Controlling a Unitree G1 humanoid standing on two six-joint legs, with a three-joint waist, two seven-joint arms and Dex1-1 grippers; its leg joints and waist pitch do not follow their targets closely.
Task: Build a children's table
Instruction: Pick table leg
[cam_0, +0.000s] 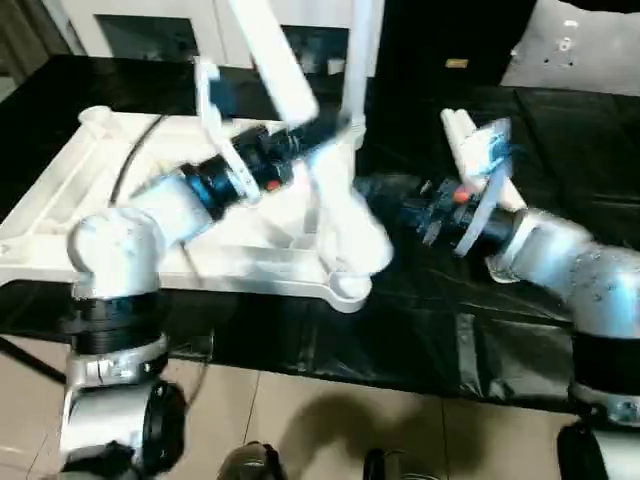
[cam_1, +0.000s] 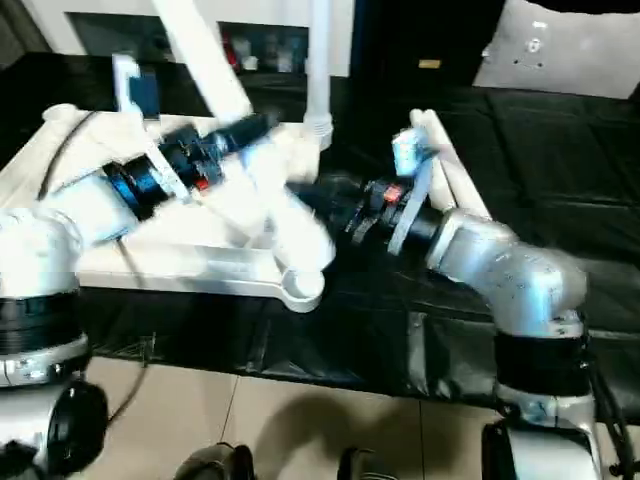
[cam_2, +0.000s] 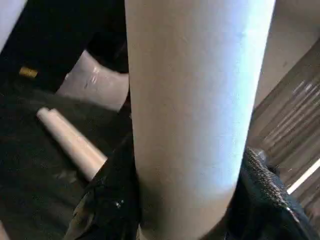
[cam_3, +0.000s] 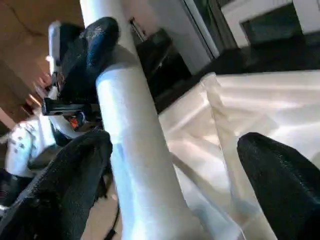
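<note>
Left gripper (cam_2: 185, 220) clamps a leg (cam_2: 195, 100); right gripper (cam_3: 170, 185) gapes around it, above the tabletop (cam_0: 60, 190). Spare legs (cam_0: 480, 150) lie beyond the right gripper.

Left claw (cam_2: 185, 210) clamped tight; right claw (cam_3: 170, 165) spread wide.

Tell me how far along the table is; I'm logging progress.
Done: one leg stands upright in a far corner of the top. In hand: the left gripper holds a second leg, tilted. Left: loose legs lie beside the top.
</note>
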